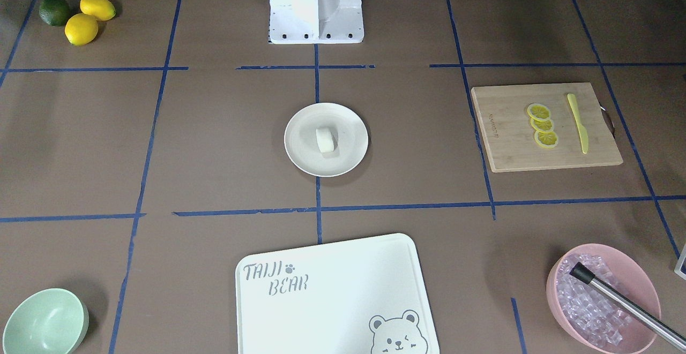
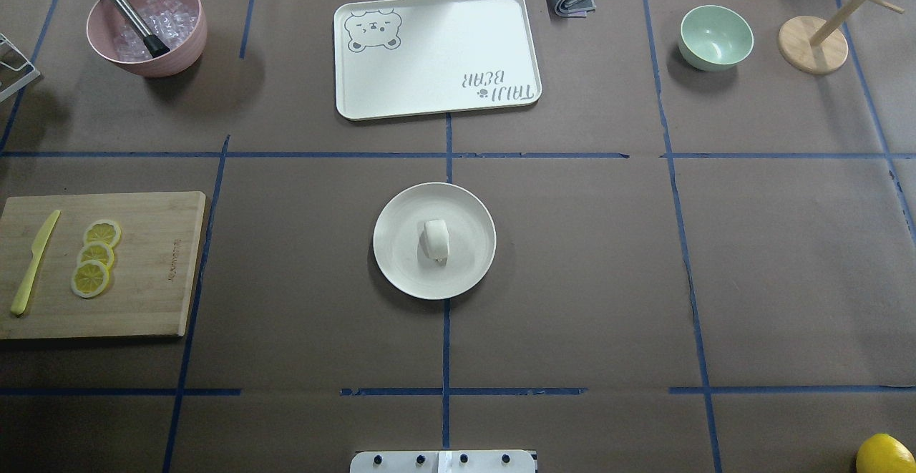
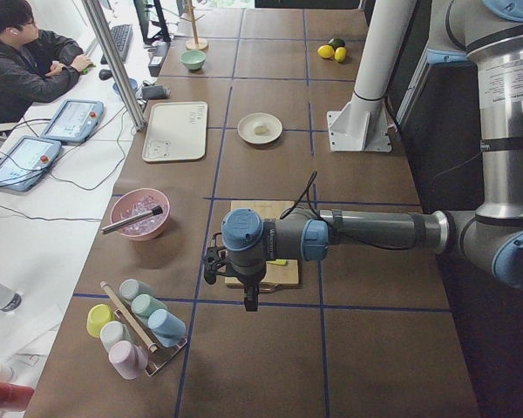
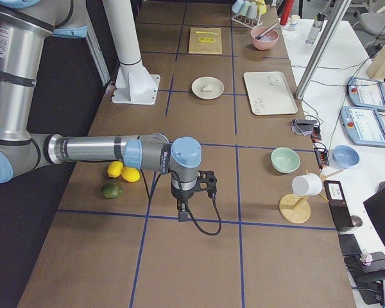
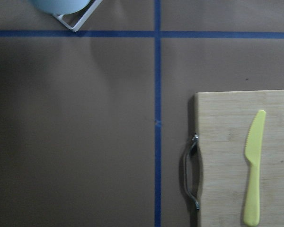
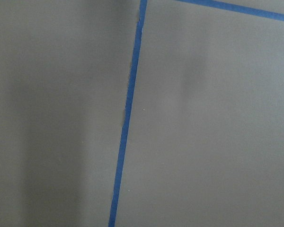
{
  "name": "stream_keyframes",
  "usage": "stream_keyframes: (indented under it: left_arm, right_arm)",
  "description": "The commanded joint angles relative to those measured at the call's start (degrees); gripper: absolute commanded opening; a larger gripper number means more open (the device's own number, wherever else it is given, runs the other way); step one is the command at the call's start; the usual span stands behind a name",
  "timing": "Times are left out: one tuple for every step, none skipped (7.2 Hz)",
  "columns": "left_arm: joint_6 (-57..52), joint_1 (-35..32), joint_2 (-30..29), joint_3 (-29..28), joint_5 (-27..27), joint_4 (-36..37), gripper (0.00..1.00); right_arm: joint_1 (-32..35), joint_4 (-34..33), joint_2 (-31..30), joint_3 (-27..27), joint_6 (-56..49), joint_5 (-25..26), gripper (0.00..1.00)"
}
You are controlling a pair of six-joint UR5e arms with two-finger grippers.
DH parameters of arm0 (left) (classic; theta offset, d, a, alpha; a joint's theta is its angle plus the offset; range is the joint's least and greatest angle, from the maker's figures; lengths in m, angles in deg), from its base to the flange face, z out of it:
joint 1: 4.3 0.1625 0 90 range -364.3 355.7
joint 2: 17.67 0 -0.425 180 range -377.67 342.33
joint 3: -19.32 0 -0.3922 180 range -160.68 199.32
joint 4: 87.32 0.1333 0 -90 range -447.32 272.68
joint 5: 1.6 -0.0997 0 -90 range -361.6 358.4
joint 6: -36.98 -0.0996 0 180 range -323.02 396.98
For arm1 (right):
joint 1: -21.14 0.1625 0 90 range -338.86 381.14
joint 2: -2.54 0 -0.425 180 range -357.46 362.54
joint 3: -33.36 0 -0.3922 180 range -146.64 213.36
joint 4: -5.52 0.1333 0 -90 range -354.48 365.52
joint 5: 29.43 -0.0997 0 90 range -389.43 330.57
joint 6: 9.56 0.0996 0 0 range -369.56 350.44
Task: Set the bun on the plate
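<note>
Already the bun (image 1: pixel 325 140) is sitting near the middle of the plate (image 1: pixel 303 151), at the centre of the front-facing view, apparently tipped onto its curved side, so the placing is looking done. Judging by its smooth, matte surface and small bulk, it is likely handling as something light and a little soft, prone to rolling. A gentle pinch across its two flat faces would probably be the safest hold. The left gripper (image 3: pixel 213 263) and right gripper (image 4: pixel 209 180) are hanging well apart from the plate, each showing only in a side view, so I cannot tell whether either is wide or closed. Counting: one bun, one plate, three lemon slices (image 1: pixel 542 125) and one yellow knife (image 1: pixel 578 123) at right, two whole lemons (image 1: pixel 81 28) and one lime (image 1: pixel 54 10) at upper left.
</note>
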Motion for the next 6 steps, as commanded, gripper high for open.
stream_keyframes:
  left_arm:
    - [0.26, -0.41, 0.11, -0.38, -0.14, 0.07, 1.0]
    - [0.17, -0.41, -0.24, -0.91, -0.22, 0.07, 1.0]
    - [0.25, -0.41, -0.07, -0.91, -0.22, 0.07, 1.0]
    - [0.25, -0.41, 0.11, -0.91, -0.22, 0.15, 1.0]
    - [0.25, -0.41, 0.28, -1.0, -0.22, 0.07, 1.0]
    - [0.25, -0.41, 0.37, -0.91, -0.31, 0.07, 1.0]
  right_arm:
    - [0.0, 0.0, 0.15, 0.0, 0.12, 0.0, 1.0]
    - [0.0, -0.09, 0.07, 0.09, 0.12, 0.0, 1.0]
    - [0.0, -0.09, 0.06, 0.09, 0.2, -0.17, 0.99]
    - [0.0, -0.09, 0.06, 0.09, 0.29, -1.05, 0.97]
    - [0.0, 0.0, 0.06, 0.18, 0.29, -1.05, 0.97]
    - [0.0, 0.0, 0.06, 0.09, 0.29, -1.05, 0.97]
